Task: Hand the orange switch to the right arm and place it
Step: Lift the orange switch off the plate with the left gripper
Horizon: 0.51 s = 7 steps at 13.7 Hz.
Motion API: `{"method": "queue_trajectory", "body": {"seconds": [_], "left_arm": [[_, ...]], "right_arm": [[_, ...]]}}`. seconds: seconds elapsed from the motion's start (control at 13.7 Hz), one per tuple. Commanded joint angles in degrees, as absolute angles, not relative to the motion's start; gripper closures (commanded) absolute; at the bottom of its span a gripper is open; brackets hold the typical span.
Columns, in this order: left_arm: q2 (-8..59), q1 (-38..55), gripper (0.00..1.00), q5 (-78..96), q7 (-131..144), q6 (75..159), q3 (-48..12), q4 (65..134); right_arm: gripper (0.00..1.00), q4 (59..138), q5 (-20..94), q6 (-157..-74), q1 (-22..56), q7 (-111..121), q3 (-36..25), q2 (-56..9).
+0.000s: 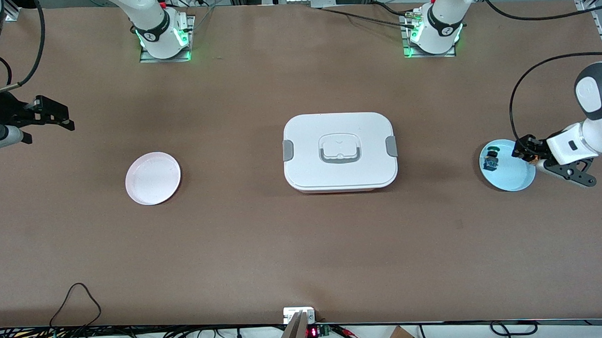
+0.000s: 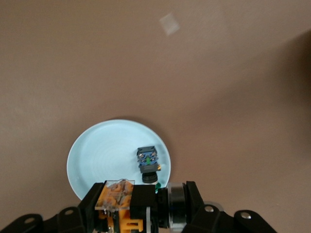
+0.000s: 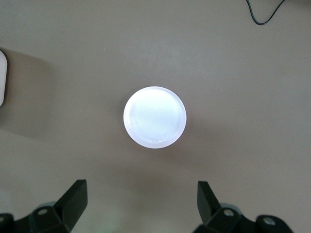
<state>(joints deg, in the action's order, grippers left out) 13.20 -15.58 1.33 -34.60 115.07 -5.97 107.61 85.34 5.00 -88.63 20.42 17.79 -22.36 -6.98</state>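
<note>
I'm holding the orange switch (image 2: 119, 206) clamped tight in the left gripper (image 1: 526, 150), hovering over the light blue plate (image 1: 519, 181) where the blue-bodied switch (image 1: 490, 161) is lying. The right gripper (image 1: 54, 116) is waiting fully spread, empty, above the table near the pink plate (image 1: 152, 177). Risk I'm seeing: the part sits between the fingers, leaving little exposed for the handoff, so a misaligned pinch could drop it.

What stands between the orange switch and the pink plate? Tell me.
The white lidded box sits mid-table between the blue plate, over which the left gripper holds the orange switch, and the pink plate. The open right gripper waits above the table.
</note>
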Motion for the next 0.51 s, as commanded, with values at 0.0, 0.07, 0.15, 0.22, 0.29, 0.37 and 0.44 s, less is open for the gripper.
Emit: {"method": "queue_trajectory", "body": {"seconds": [0.0, 0.07, 0.15, 0.22, 0.29, 0.37, 0.44], "left_arm": [[9.4, -14.5, 1.00, 7.5, -37.9, 113.3, -5.6, 107.9], [9.1, -14.5, 1.00, 11.2, -42.4, 113.3, -5.6, 107.1], [9.1, -14.5, 1.00, 15.3, -47.0, 113.0, -5.6, 106.5], [9.0, -14.6, 1.00, 18.5, -50.3, 112.3, -5.6, 106.4], [9.0, -14.6, 1.00, 22.3, -53.1, 111.0, -5.6, 106.3], [9.0, -14.9, 1.00, 27.3, -56.4, 109.6, -5.5, 106.0], [9.0, -14.9, 1.00, 32.3, -61.3, 108.6, -5.5, 105.4]], "right_arm": [[0.00, 85.1, 5.4, -88.2, 20.1, 18.2, -22.2, -6.6], [0.00, 85.1, 5.4, -88.2, 20.1, 18.2, -22.3, -6.6], [0.00, 85.1, 5.4, -88.2, 20.1, 18.2, -22.3, -6.6], [0.00, 85.1, 5.4, -88.2, 20.1, 18.2, -22.3, -6.6], [0.00, 85.1, 5.4, -88.2, 20.2, 18.1, -22.3, -6.6], [0.00, 85.1, 5.4, -88.2, 20.2, 18.1, -22.2, -6.6], [0.00, 85.1, 5.4, -88.2, 20.2, 18.1, -22.2, -6.6]]}}
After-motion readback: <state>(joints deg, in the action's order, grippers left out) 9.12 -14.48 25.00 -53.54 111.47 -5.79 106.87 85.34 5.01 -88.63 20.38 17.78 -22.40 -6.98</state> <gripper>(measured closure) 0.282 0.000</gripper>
